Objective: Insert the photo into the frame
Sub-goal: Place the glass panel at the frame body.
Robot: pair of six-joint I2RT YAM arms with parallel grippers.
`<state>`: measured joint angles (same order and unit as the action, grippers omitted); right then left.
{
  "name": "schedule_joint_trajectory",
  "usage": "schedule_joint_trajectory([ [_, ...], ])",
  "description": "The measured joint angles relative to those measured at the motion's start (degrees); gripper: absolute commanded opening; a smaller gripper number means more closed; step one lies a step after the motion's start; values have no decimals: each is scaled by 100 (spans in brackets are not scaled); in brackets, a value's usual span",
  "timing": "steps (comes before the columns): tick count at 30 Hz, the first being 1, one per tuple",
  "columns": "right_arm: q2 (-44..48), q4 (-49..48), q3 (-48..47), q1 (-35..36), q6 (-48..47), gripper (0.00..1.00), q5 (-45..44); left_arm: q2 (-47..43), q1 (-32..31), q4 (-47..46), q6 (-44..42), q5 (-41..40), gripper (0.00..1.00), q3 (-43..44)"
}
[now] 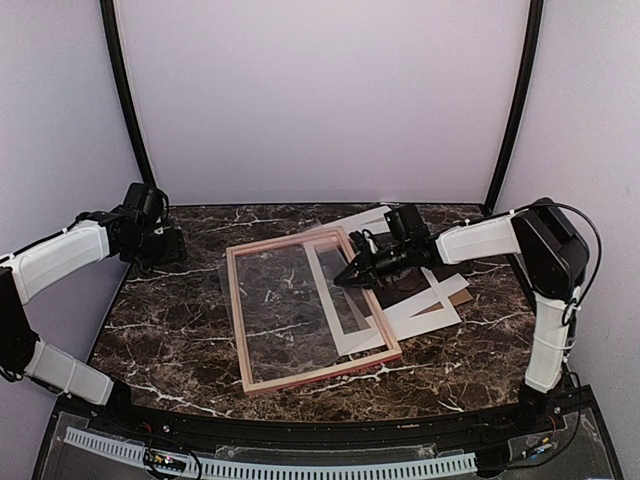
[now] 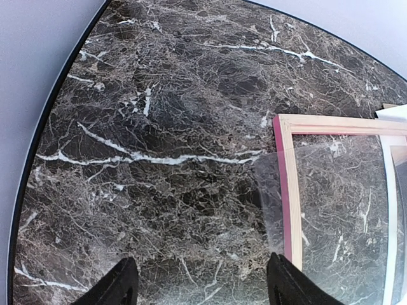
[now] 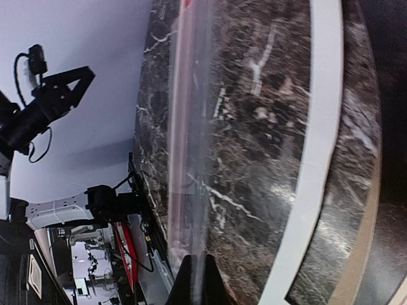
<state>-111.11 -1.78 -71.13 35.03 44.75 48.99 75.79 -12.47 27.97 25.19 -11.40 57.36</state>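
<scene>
**Photo: thin print, to be taken by its margin**

The photo is seen lying flat just right of the frame, largely hidden under the right arm. It is judged light, floppy and easily creased, so a white-margin corner is favoured. Right gripper: closed. Left gripper: held wide, empty.

I read the table as dark polished stone, white-veined. The frame at centre looks like pale matt bare wood, pink on its outer edge. Within it, a clear glossy pane and a matt white card border.
</scene>
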Motion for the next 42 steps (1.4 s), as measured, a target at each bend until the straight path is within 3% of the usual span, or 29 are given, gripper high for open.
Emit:
schedule_joint_trajectory([
  [5,-160,7,492,-144,76,0,-304,39,-81,2,-11,-20,72,-57],
  [21,57,103,503,-144,-210,0,-968,625,-778,-282,59,9,73,-118],
  [42,114,234,492,-144,-249,0,-1134,835,-931,-433,125,157,73,-118],
])
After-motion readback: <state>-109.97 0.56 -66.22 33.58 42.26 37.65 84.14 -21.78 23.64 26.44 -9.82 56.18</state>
